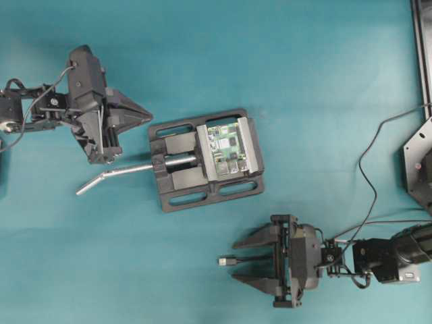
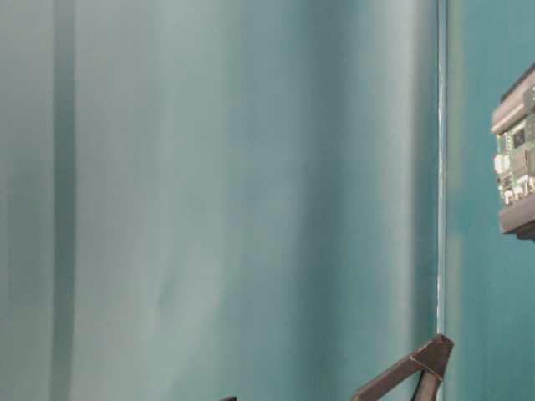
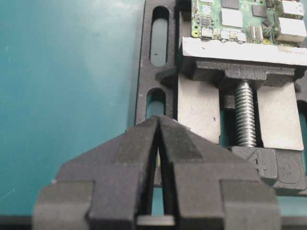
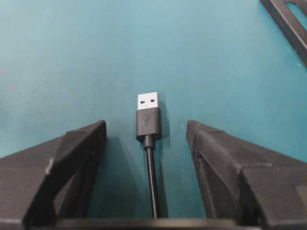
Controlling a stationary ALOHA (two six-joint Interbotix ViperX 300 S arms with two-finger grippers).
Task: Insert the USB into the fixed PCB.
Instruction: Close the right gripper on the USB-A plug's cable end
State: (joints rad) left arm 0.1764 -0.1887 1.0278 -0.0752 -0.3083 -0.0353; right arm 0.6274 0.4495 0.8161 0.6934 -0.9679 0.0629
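The USB (image 1: 226,260) lies flat on the teal table, silver tip pointing left, and its thin black cable runs back under my right gripper (image 1: 235,260). That gripper is open. Its fingers stand on either side of the plug without touching it, as the right wrist view shows for the plug (image 4: 147,117) and the gripper (image 4: 146,125). The fixed PCB (image 1: 226,148) is green and clamped in the black vise (image 1: 179,196) at the table's middle. My left gripper (image 1: 145,116) is shut and empty, just left of the vise; in the left wrist view its tips (image 3: 158,120) hover over the vise base with the PCB (image 3: 240,19) beyond.
The vise's bent silver handle (image 1: 111,175) sticks out to the left below my left gripper. A black frame (image 1: 422,47) runs along the right edge. The PCB also shows at the right edge of the table-level view (image 2: 518,159).
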